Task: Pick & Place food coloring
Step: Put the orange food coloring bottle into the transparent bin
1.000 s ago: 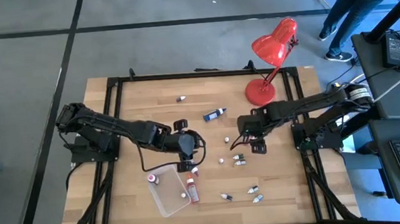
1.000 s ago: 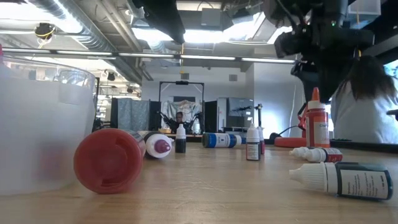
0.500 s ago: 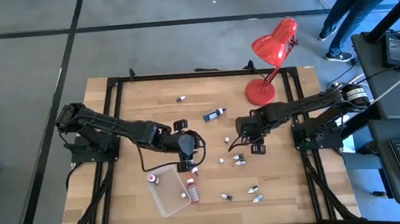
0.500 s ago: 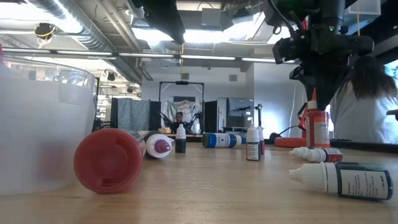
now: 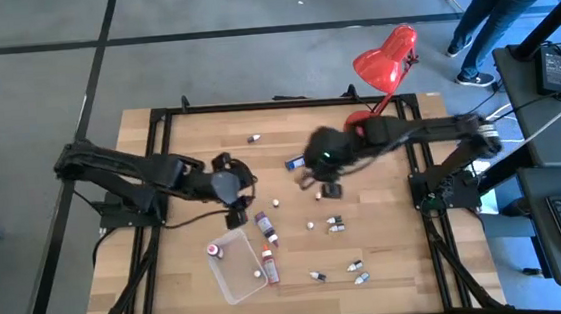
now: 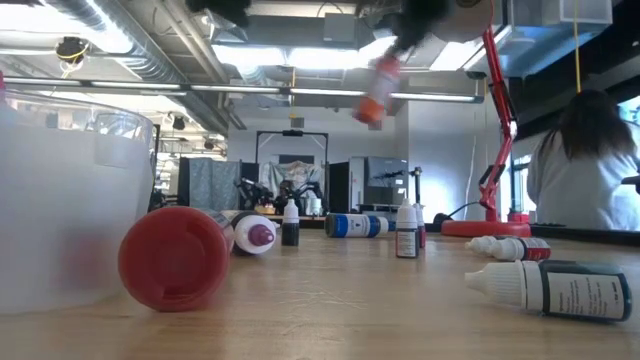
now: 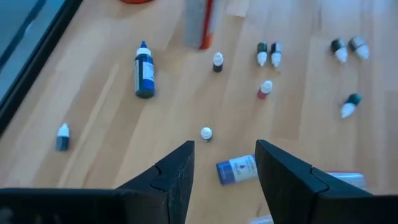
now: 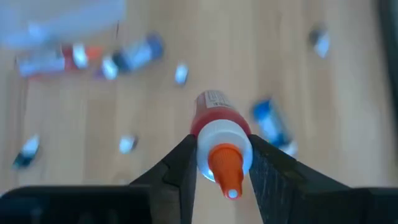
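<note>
- Right gripper is closed on a red food coloring bottle, fingers pinching the neck just under the orange tip; held clear of the tabletop, probably for carrying to the clear tray
- Low view shows the same bottle tilted and high in the air; high view hides it under the right arm, which sits mid-tabletop toward the far edge, near the red lamp
- Left gripper: fingers parted at a middling width, nothing between them; it hangs left of the tabletop's centre, rising and shifting left
- Left wrist view sorts out what the high view gives only as specks: a blue bottle lying flat, small capped bottles scattered, one blue-labelled bottle lying near the fingers
- High view places the tray near the front edge, a pink-capped bottle and a red one in it or at its rim; I cannot tell which
- Loose bottles remain near the front edge, so much of the task is judged unfinished
</note>
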### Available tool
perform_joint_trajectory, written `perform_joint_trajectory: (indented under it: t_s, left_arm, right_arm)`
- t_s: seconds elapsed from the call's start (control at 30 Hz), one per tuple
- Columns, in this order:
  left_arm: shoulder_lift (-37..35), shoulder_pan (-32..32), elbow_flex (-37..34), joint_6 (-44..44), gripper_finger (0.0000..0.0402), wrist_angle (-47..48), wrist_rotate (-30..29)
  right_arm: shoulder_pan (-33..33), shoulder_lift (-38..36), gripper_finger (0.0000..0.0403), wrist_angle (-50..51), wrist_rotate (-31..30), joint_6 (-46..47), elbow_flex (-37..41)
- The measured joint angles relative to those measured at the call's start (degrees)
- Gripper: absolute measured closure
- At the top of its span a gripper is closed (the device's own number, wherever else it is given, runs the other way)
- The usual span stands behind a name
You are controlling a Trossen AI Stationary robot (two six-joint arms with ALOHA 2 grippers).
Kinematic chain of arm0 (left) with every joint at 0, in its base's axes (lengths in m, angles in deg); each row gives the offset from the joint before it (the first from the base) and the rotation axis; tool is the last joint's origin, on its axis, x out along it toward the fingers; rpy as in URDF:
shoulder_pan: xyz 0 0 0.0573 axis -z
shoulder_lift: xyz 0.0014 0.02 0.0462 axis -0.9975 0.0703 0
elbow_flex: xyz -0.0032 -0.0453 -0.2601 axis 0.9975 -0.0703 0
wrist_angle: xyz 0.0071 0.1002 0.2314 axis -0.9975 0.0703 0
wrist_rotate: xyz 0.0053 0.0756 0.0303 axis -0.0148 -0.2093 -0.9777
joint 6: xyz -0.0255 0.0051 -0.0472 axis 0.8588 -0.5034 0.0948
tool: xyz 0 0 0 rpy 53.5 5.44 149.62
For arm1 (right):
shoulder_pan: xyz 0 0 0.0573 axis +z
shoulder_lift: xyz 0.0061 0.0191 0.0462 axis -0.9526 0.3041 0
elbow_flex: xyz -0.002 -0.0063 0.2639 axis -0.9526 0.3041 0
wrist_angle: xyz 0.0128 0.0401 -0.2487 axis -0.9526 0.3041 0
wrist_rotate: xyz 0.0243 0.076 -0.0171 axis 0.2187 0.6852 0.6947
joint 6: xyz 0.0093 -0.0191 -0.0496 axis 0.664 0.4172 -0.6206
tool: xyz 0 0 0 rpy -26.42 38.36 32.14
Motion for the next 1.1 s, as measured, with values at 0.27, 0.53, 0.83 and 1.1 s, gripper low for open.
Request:
perform_joint_trajectory:
  t_s: [0.27, 0.53, 0.83, 1.1]
  left_arm:
    - [-5.22, 2.92, 0.02, 7.80, 0.0239, 6.32, 0.02]
    - [-5.89, 6.06, 0.02, 12.51, 0.0236, 9.29, -2.18]
    - [-5.87, 6.82, -0.87, 14.37, 0.0239, 9.26, -3.26]
    - [-5.87, 6.82, -0.90, 14.92, 0.0236, 9.22, -3.26]
  right_arm:
    - [-2.27, 19.79, 0.0280, 4.68, 0.68, -8.73, -25.16]
    - [-3.91, 33.88, 0.0280, 7.00, 3.47, -11.46, -35.21]
    - [-4.92, 41.85, 0.0273, 8.68, 3.51, -11.65, -35.81]
    - [-5.01, 43.45, 0.0261, 8.67, 3.51, -11.64, -35.84]
